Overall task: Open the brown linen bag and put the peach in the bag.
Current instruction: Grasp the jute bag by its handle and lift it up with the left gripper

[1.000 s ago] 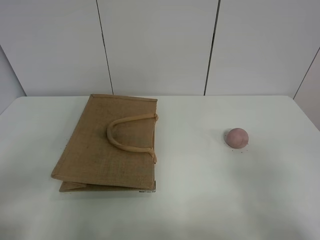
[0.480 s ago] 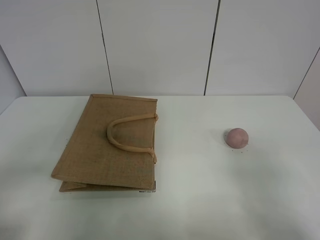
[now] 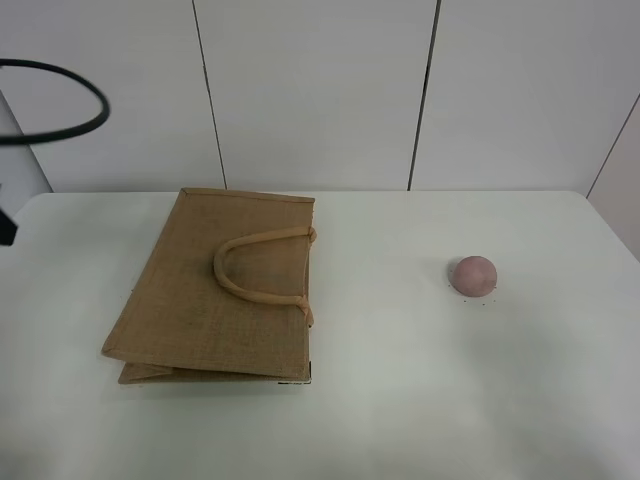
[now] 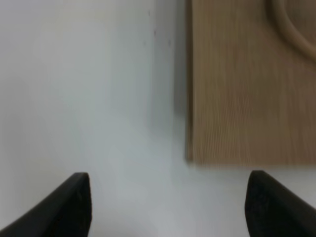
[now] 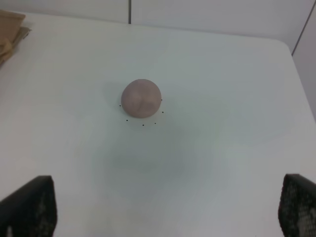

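The brown linen bag [image 3: 215, 290] lies flat and closed on the left half of the white table, one loop handle [image 3: 258, 265] resting on top. The peach [image 3: 473, 275] sits alone on the right. In the left wrist view my left gripper [image 4: 168, 210] is open and empty above bare table, beside an edge of the bag [image 4: 249, 84]. In the right wrist view my right gripper [image 5: 163, 210] is open and empty, well back from the peach [image 5: 141, 98]. Neither gripper's fingers show in the exterior high view.
A black cable loop [image 3: 60, 100] and a dark piece of the left arm [image 3: 5, 228] reach in at the exterior view's left edge. White wall panels [image 3: 320, 90] stand behind the table. A corner of the bag [image 5: 10, 29] shows in the right wrist view.
The black cable loop and a dark piece of the left arm have come into view at the upper left. The bag and the peach have not moved.
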You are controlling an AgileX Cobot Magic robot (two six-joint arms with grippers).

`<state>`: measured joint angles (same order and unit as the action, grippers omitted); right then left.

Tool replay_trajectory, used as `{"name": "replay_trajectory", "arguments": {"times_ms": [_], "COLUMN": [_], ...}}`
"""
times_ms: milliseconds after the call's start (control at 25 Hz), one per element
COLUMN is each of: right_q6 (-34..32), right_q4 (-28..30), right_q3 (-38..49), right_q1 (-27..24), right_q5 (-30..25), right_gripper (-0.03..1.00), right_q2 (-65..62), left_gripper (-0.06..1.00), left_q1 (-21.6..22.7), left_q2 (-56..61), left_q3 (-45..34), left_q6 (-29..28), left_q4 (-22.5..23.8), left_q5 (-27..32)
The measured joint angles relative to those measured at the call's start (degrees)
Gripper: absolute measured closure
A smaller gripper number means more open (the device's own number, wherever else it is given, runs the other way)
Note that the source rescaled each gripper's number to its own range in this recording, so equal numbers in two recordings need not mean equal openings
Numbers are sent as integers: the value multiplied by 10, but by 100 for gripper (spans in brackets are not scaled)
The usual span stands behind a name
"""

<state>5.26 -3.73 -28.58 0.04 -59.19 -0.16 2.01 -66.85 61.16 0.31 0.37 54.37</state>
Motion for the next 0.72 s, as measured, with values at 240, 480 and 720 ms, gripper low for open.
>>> {"name": "replay_trajectory", "arguments": {"times_ms": [240, 480, 720], "right_q6": [0, 0, 0], "right_q4": [0, 0, 0], "right_q3": [0, 0, 0], "right_q1": [0, 0, 0], "right_q5": [0, 0, 0], "right_gripper": [-3, -3, -3], "right_q2": [0, 0, 0], "left_gripper": [-6, -6, -6], "left_q1": [0, -15, -94], "left_q2": [-249, -408, -474], "left_q3": [155, 258, 310], "left_q6": [1, -10, -49], "left_q4": [-4, -41, -48], "left_q5": [-21, 18, 39]}}
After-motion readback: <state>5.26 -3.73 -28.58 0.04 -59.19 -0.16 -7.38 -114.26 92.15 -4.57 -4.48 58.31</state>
